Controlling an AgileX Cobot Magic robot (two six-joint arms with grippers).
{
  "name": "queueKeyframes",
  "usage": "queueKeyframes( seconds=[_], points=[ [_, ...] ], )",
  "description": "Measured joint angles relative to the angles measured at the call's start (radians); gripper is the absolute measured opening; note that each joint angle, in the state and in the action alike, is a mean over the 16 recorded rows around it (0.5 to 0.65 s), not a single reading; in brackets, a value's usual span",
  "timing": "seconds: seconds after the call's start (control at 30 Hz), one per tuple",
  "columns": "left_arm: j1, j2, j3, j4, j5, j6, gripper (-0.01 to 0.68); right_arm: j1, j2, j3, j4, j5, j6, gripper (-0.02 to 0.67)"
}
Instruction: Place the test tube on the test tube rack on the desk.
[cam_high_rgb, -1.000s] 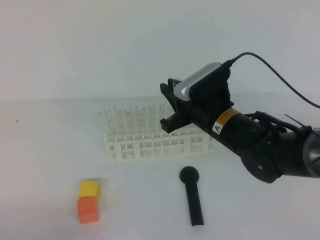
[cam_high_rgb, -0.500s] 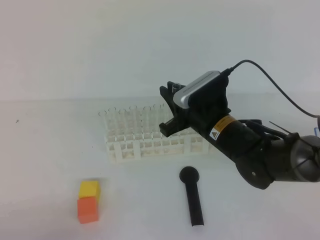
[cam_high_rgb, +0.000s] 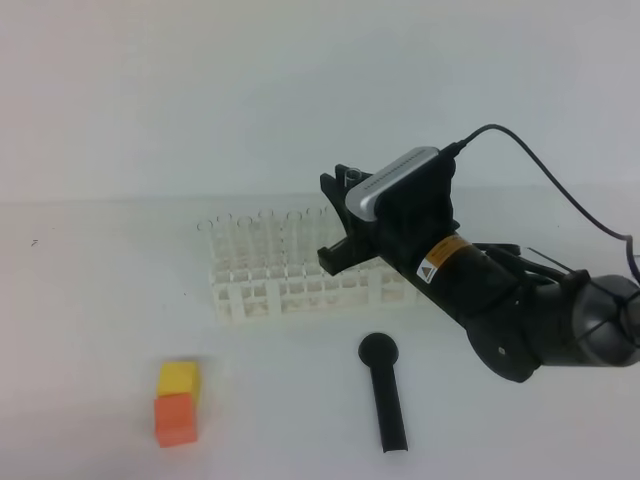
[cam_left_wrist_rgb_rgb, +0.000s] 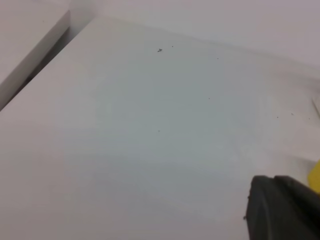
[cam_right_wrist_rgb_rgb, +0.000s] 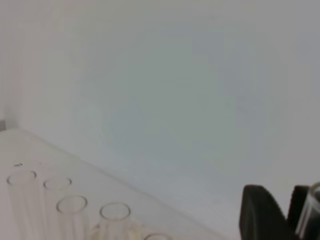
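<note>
One slender clear glass test tube (cam_right_wrist_rgb_rgb: 309, 212) gripped in the right arm's jaws, raised above the right end of the white lattice plastic test tube rack (cam_high_rgb: 300, 285) on the plain white table (cam_high_rgb: 90, 330). Left jaws closed, holding nothing.

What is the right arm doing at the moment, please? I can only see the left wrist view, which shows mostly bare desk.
Observer: The right gripper hangs over the right part of the test tube rack.
Operator: Is it holding anything?
Observer: Yes, the right wrist view shows the test tube against its fingers.
Operator: Is the rack empty?
Observer: No, a row of clear tubes already stands in it.
</note>
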Motion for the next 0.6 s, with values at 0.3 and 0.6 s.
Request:
queueKeyframes(
  seconds=[0.3, 0.6],
  points=[
    [0.0, 0.0, 0.008, 0.001, 0.0, 0.0, -0.001, 0.001, 0.017, -0.004, 0.003, -0.004, 0.006, 0.115],
    [0.0, 0.0, 0.014, 0.002, 0.0, 0.001, -0.001, 0.001, 0.02, -0.005, 0.005, 0.0, 0.034, 0.144]
  ],
)
